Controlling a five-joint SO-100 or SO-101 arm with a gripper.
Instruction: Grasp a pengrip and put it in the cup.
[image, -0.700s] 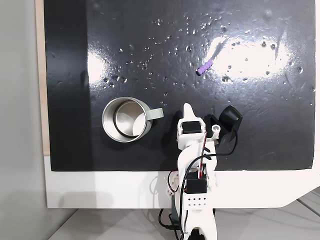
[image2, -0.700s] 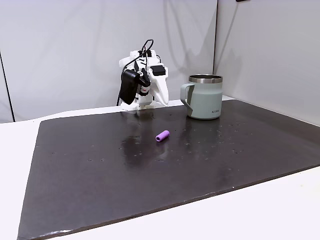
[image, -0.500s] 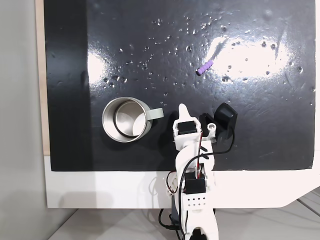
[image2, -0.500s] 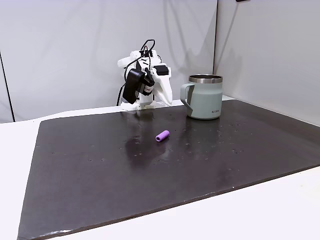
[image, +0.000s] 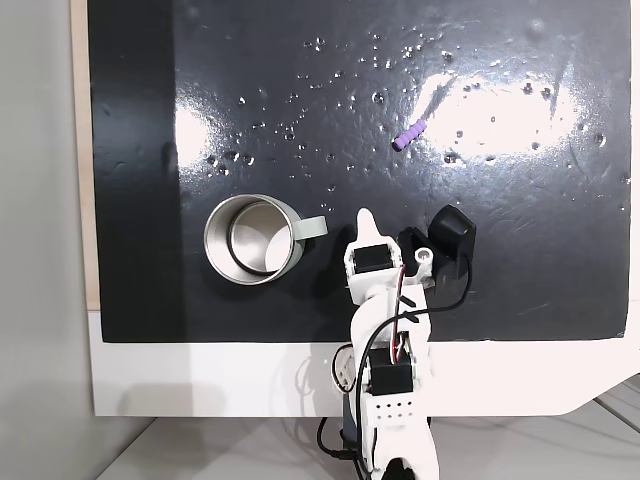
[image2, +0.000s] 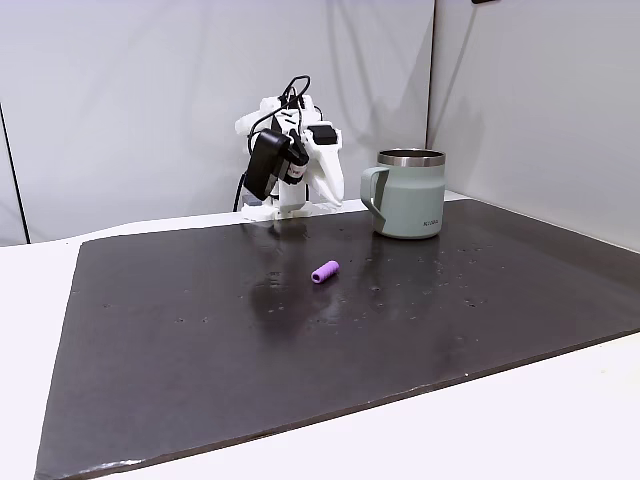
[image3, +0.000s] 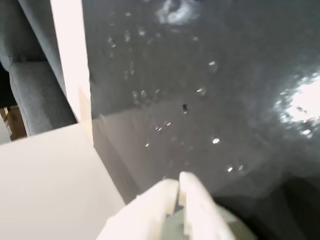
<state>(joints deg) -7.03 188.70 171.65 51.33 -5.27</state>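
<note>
one white two-fingered hand (image3: 178, 192) is showing at the bottom of the wrist view, its fingers pressed together tip to tip and pinching nothing. in a fixed view from above, the hand (image: 366, 222) is pointing up the picture from the folded arm (image: 388, 330), which is rising from the near white edge of the counter (image: 200, 375). in a fixed view from the side, the arm (image2: 290, 170) is sitting hunched at the far edge of the black mat (image2: 200, 330), with its black wrist camera (image2: 262, 165) hanging beside it.

outward from the hand, the cup (image: 250, 239) is standing just beside it to the left in the view from above, its grey handle (image: 312, 228) reaching toward the hand without touching it. in the side view, the cup (image2: 408, 194) is standing upright to the right of the arm.

the pengrip (image: 408, 134) is lying well apart from the hand, up the picture and slightly to the right in the view from above, on the glossy mat (image: 300, 100). its long axis is running diagonally, lower-left to upper-right. in the side view, the pengrip (image2: 324, 271) is lying flat between the arm and the camera, clear of the cup.

judging from this layout, the reach is not yet begun: the hand will need to extend forward and a little rightward, spread, and turn so that the fingers are closing across the tube's short width.
</note>
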